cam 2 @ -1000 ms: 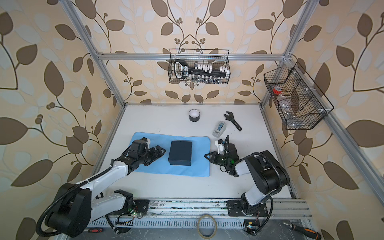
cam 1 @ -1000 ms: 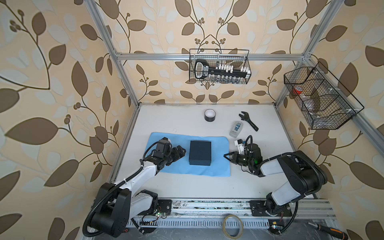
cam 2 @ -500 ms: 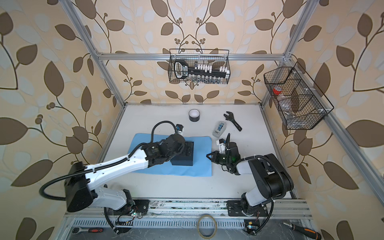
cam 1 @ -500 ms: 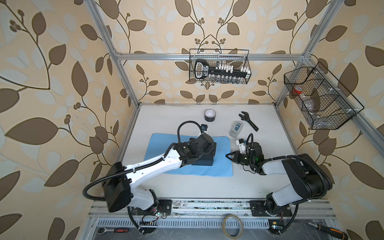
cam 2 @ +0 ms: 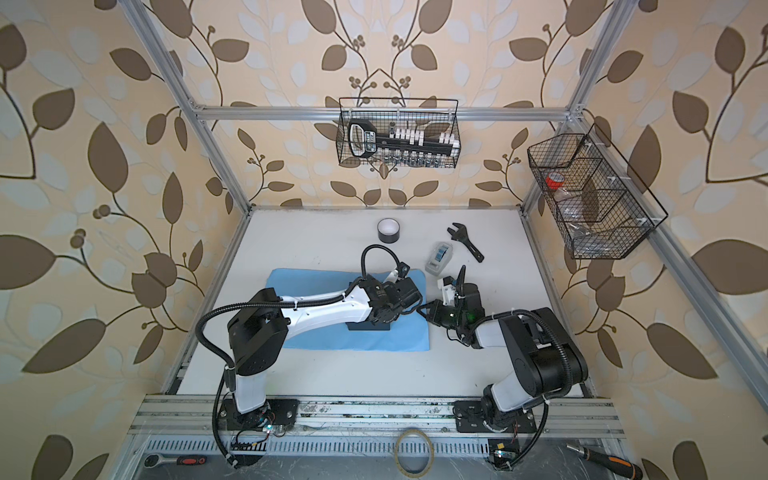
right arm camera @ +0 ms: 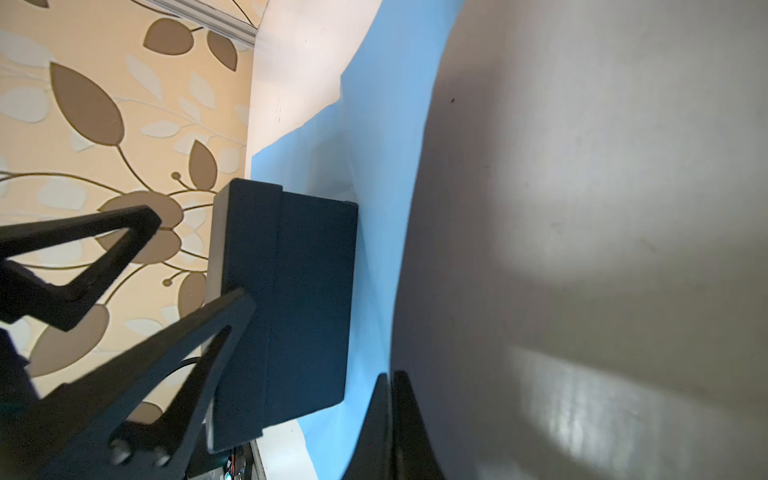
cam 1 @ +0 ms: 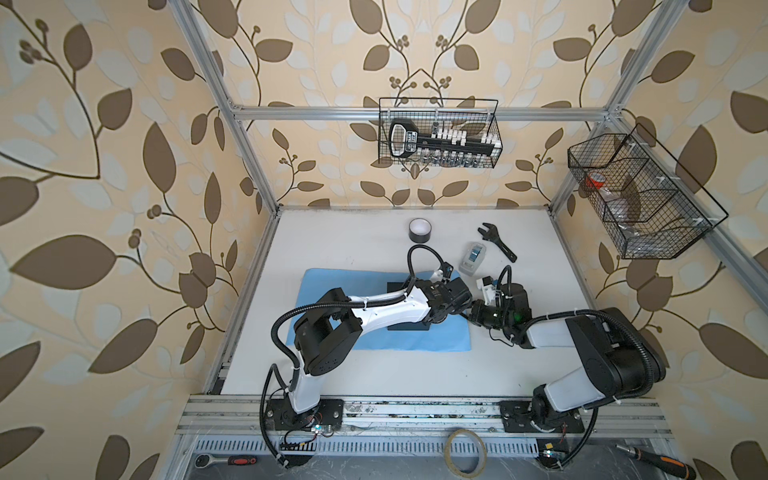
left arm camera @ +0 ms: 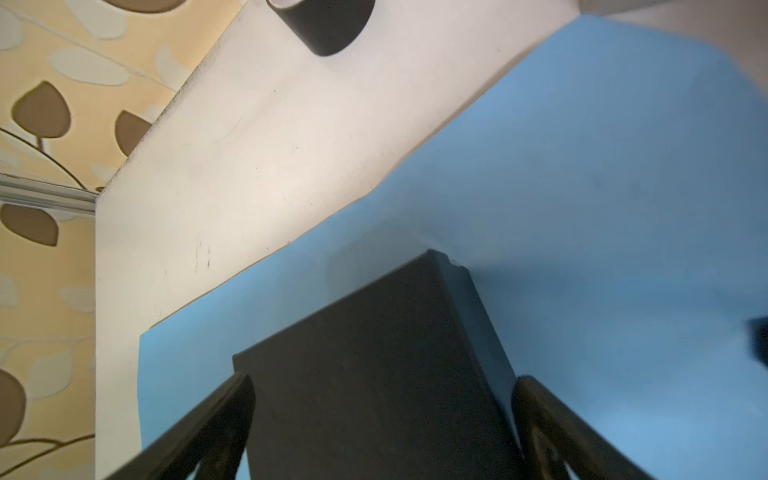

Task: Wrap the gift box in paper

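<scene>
The wrap is at its opening step. The dark navy square cardboard gift box point(left arm camera: 374, 316) sits on the large thin sky-blue paper sheet point(cam 1: 332, 291), right of the sheet's middle, and no flap is folded over it yet. The left hand point(left arm camera: 384, 384) reaches across with its fingers point(left arm camera: 232, 415) spread wide on either side of the box. It grips nothing that I can see, and I cannot tell whether it touches the box. The right hand point(right arm camera: 390, 376) is fully closed right at the sheet's right edge, apparently nipping it. Next, I judge, the box needs steadying while that edge is raised and drawn over the lid. The left arm lies across the lid, so it would have to give way first. The sheet's right margin is narrower than its left. The white tabletop point(cam 1: 415, 374) is bare in front of the sheet. Behind it, the black tape roll point(cam 1: 419, 230) stands well apart. The small clear-grey plastic case point(cam 1: 472, 259) lies near the sheet's back right corner, and the black wrench point(cam 1: 496, 243) lies beyond that.
</scene>
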